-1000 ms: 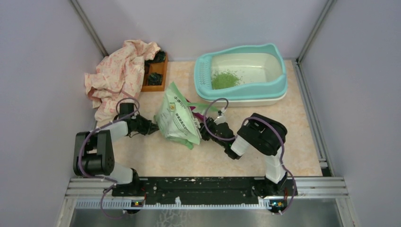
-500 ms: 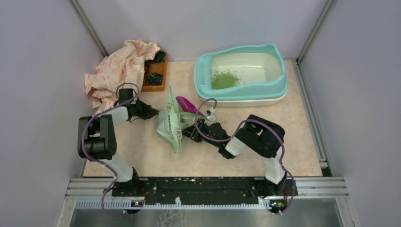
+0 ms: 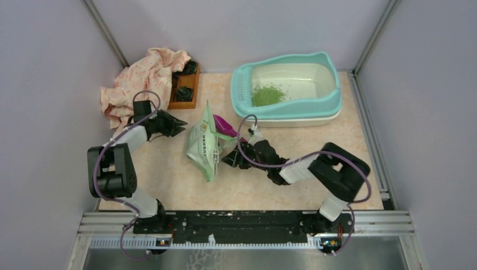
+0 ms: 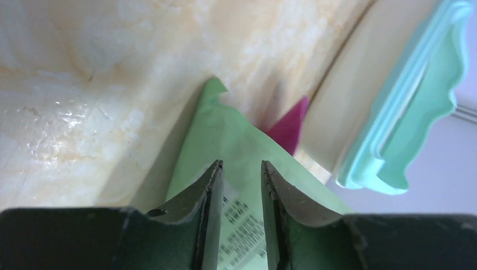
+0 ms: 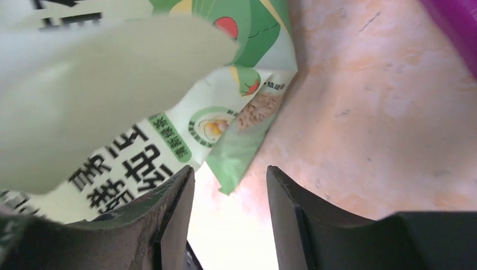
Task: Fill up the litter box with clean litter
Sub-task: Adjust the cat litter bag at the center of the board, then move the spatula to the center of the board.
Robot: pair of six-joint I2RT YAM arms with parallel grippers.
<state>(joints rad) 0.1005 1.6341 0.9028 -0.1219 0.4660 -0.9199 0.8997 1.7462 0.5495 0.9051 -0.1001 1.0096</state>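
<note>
1. Box (image 3: 292,110) sits upright at the far right of the table (image 3: 169,180).
2. Litter (image 3: 267,94): one small green pile in the basin, close to the perforated end. Most of the cream floor is bare, so I judge the fill barely begun.
3. Bag (image 3: 203,147) stands on edge mid-table, near the box but apart from it. Scoop (image 3: 225,122) lies between bag and box; whether it carries litter cannot be told.
4. Left gripper (image 3: 179,122): jaws a narrow slit apart with nothing between them. It points at the bag from the left, clear of it.
5. Right gripper (image 3: 228,159): jaws parted and empty, low and just beside the bag's right side. Contact with the bag cannot be told.
6. Left to do, in my judgement: take hold of the bag or scoop, bring more litter to the box, and cover the basin floor.
</note>
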